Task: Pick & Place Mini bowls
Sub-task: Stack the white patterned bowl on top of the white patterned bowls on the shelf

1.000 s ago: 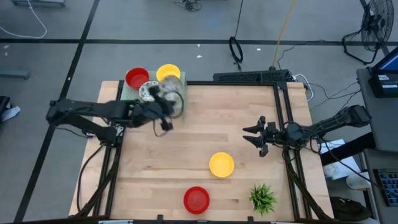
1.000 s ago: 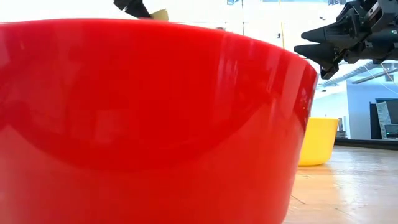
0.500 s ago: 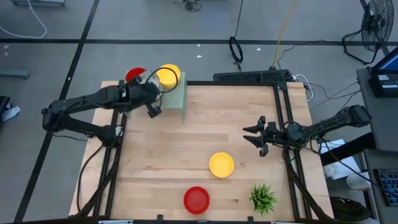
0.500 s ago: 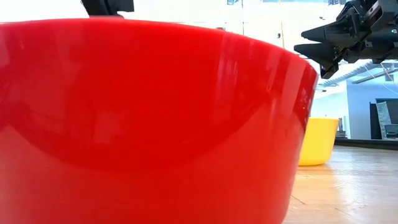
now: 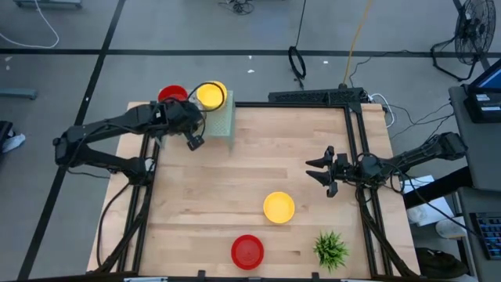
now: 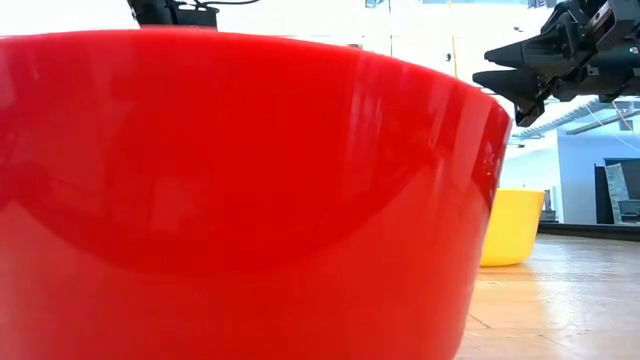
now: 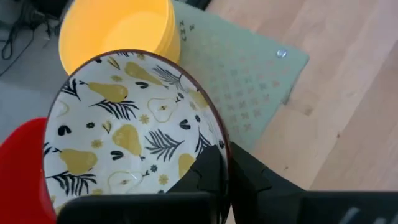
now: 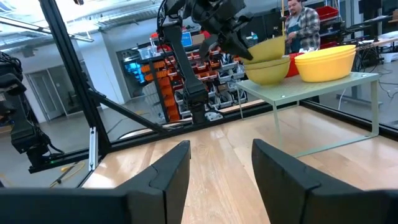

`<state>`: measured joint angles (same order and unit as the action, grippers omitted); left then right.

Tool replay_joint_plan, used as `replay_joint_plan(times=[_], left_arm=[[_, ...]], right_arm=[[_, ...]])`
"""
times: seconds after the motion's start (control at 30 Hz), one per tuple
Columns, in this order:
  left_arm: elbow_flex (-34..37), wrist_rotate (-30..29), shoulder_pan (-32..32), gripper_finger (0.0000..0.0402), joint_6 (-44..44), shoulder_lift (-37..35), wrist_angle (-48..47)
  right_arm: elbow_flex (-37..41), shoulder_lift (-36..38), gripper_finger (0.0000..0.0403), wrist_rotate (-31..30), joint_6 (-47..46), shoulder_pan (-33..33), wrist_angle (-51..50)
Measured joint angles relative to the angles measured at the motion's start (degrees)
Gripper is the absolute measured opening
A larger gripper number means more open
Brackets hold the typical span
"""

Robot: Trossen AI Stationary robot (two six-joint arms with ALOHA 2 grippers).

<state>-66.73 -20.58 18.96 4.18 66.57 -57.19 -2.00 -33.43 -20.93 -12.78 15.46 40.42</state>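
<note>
My left gripper (image 7: pixel 227 167) is shut on a white mini bowl (image 7: pixel 124 130) with a yellow pear and dark leaf pattern, over the raised green platform (image 7: pixel 245 68) at the table's far left corner. A yellow stack (image 7: pixel 118 28) and a red bowl (image 7: pixel 18 171) stand beside it. In the right wrist view the held bowl (image 8: pixel 266 48) is just above another olive-sided bowl (image 8: pixel 270 71). A yellow bowl (image 5: pixel 279 207) and a red bowl (image 5: pixel 247 251) rest on the table. My right gripper (image 5: pixel 319 173) hangs open at the right edge. My left gripper holds the patterned bowl by its rim (image 7: pixel 219 134), with one finger (image 7: pixel 208 174) inside the bowl and the other (image 7: pixel 255 183) outside. The bowl is tilted slightly. Whether it touches the bowl under it, I cannot tell.
A small green plant (image 5: pixel 330 248) stands at the near right corner. The low view is mostly filled by the near red bowl (image 6: pixel 250 190), with the yellow bowl (image 6: pixel 512 226) behind it. A person (image 8: pixel 305 25) stands in the room beyond the table.
My left gripper has carried the patterned bowl from the platform's near side toward the table's far left corner, over the platform between the red and yellow stacks. In the last half second it has nearly stopped. The right arm has kept still.
</note>
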Motion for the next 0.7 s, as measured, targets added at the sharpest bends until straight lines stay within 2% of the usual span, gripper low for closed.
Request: replay_joint_plan(times=[0.33,0.7], left_arm=[[0.2,-0.2,0.0,0.0058,0.1,-0.1,0.2],[0.2,0.1,0.0,0.0062,0.9,-0.2,1.1]], right_arm=[[0.0,0.0,0.0160,0.0,0.0,0.0,-0.2],[0.0,0.0,0.0158,0.0,0.0,0.0,-0.4]])
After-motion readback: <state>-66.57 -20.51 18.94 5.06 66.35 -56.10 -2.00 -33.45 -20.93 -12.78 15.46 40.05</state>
